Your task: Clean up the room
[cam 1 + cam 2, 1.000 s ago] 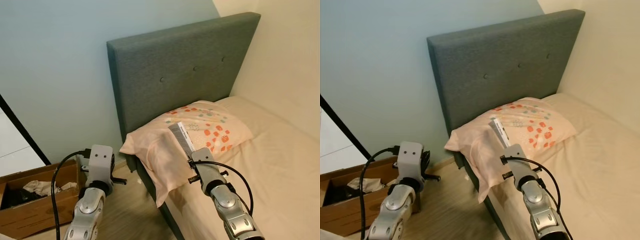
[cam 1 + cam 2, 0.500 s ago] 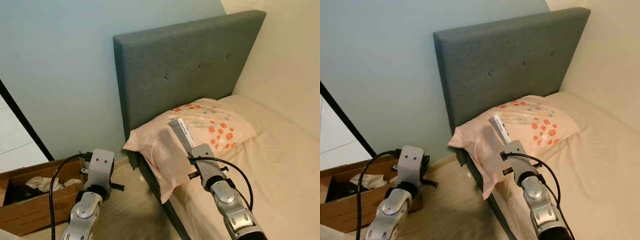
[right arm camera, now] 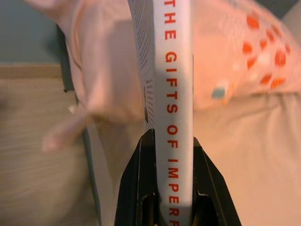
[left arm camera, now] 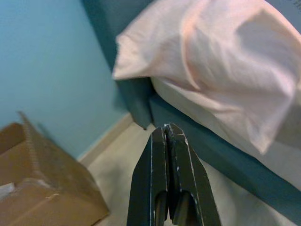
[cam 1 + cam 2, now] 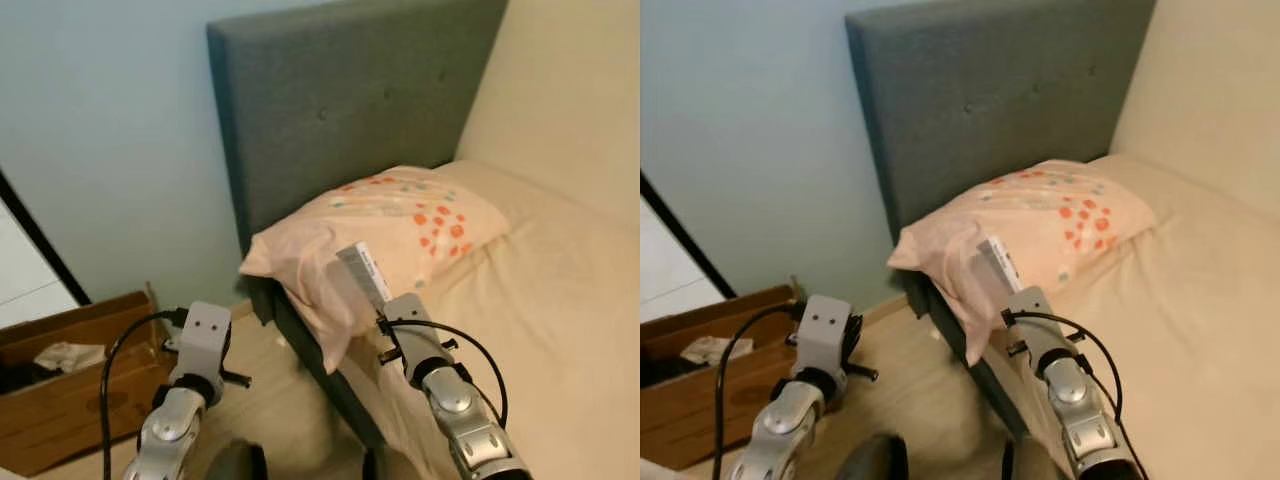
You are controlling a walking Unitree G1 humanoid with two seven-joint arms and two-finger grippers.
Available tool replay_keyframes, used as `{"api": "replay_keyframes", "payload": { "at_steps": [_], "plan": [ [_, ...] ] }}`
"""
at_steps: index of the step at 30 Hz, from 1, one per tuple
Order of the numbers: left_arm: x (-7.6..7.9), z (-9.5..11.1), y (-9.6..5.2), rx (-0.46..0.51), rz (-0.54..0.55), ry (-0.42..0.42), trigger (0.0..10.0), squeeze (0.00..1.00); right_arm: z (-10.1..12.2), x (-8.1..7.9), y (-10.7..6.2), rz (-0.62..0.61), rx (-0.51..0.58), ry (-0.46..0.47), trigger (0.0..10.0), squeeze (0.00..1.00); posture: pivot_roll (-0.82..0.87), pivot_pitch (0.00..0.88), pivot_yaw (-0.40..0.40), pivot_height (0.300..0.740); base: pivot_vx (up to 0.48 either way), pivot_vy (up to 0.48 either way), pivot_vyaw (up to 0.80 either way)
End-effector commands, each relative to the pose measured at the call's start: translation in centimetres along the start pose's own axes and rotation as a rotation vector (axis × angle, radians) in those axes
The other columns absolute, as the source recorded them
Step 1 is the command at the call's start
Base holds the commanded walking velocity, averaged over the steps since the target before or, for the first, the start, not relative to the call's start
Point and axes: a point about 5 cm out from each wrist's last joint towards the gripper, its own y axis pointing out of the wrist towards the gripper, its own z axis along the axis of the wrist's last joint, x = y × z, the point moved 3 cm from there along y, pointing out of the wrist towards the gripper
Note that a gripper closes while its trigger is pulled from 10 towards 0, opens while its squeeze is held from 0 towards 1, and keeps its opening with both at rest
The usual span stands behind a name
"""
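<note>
My right gripper (image 3: 169, 141) is shut on a white book (image 3: 173, 80) with red spine lettering, held upright over the bed's near edge; in the head views the book (image 5: 364, 275) stands in front of the pink pillow (image 5: 400, 225). The pillow has orange dots and lies at the head of the bed (image 5: 560, 300). My left gripper (image 4: 167, 132) is shut with nothing in it, hanging above the wooden floor beside the bed's corner.
A grey upholstered headboard (image 5: 340, 110) rises behind the pillow. An open cardboard box (image 5: 70, 370) with crumpled things in it sits on the floor at the left, against the blue wall. A cream wall runs along the bed's far side.
The camera has tilted down and shifted, so the bed looks nearer and the headboard higher. Both arms have moved lower; the book stays in the right gripper.
</note>
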Motion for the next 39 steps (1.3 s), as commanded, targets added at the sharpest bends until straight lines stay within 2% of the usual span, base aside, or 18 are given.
{"api": "replay_keyframes", "payload": {
  "at_steps": [1, 5, 12, 15, 16, 19, 24, 25, 26, 27, 28, 31, 39],
  "plan": [
    [0.2, -0.3, -0.2, -0.009, -0.012, -0.002, 10.0, 0.00, 0.7, 0.5, -0.1, -0.020, 0.036, -0.017, 10.0, 0.00, -0.07, 0.135, -0.002, 0.593, 0.000, 0.000, 0.00],
    [0.3, -0.2, -0.2, -0.003, -0.021, -0.009, 10.0, 0.00, 0.9, 0.6, -0.1, -0.023, 0.042, -0.015, 10.0, 0.00, -0.07, 0.135, -0.002, 0.593, 0.000, 0.000, 0.00],
    [0.4, 0.0, -0.4, 0.011, -0.043, -0.028, 10.0, 0.00, 2.5, 0.3, 0.2, 0.009, 0.092, -0.084, 10.0, 0.00, -0.07, 0.138, -0.005, 0.584, 0.000, 0.000, 0.00],
    [0.3, 0.5, -0.9, 0.053, -0.088, -0.046, 10.0, 0.00, 3.7, 0.1, 0.4, 0.059, 0.128, -0.205, 10.0, 0.00, -0.07, 0.139, -0.009, 0.584, 0.000, 0.000, 0.00],
    [0.3, 0.5, -0.9, 0.053, -0.088, -0.046, 10.0, 0.00, 3.7, 0.1, 0.4, 0.059, 0.128, -0.205, 10.0, 0.00, -0.07, 0.139, -0.009, 0.584, 0.000, 0.000, 0.00],
    [1.4, 1.7, -1.9, 0.145, -0.260, -0.001, 10.0, 0.00, 3.5, 0.0, 0.6, 0.141, 0.101, -0.375, 10.0, 0.00, -0.08, 0.140, -0.015, 0.584, 0.000, 0.000, 0.00],
    [1.7, 1.8, -2.1, 0.158, -0.290, 0.010, 10.0, 0.00, 3.4, 0.0, 0.7, 0.156, 0.094, -0.404, 10.0, 0.00, -0.08, 0.140, -0.015, 0.584, 0.000, 0.000, 0.00],
    [2.4, 1.9, -2.5, 0.175, -0.368, 0.038, 10.0, 0.00, 2.5, -0.2, 0.8, 0.238, 0.063, -0.565, 10.0, 0.00, -0.08, 0.142, -0.016, 0.584, 0.000, 0.000, 0.00],
    [3.1, 2.1, -3.0, 0.187, -0.451, 0.068, 10.0, 0.00, 1.4, 0.0, 1.1, 0.301, 0.017, -0.684, 10.0, 0.00, -0.08, 0.141, -0.016, 0.584, 0.000, 0.000, 0.00],
    [3.1, 2.1, -3.0, 0.187, -0.451, 0.068, 10.0, 0.00, 1.4, 0.0, 1.1, 0.301, 0.017, -0.684, 10.0, 0.00, -0.08, 0.141, -0.016, 0.584, 0.000, 0.000, 0.00],
    [4.8, 2.2, -4.0, 0.197, -0.611, 0.113, 10.0, 0.00, -0.2, 0.9, 1.5, 0.373, -0.077, -0.817, 10.0, 0.00, -0.08, 0.140, -0.022, 0.579, 0.000, 0.000, 0.00],
    [6.1, 2.0, -4.9, 0.199, -0.714, 0.159, 10.0, 0.00, -0.9, 1.6, 1.6, 0.401, -0.148, -0.853, 10.0, 0.00, -0.08, 0.138, -0.030, 0.564, 0.000, 0.000, 0.00],
    [6.8, 2.0, -5.3, 0.218, -0.741, 0.209, 10.0, 0.00, -1.4, 2.1, 1.6, 0.414, -0.201, -0.901, 10.0, 0.00, -0.08, 0.139, -0.033, 0.559, 0.000, 0.000, 0.00]
  ]
}}
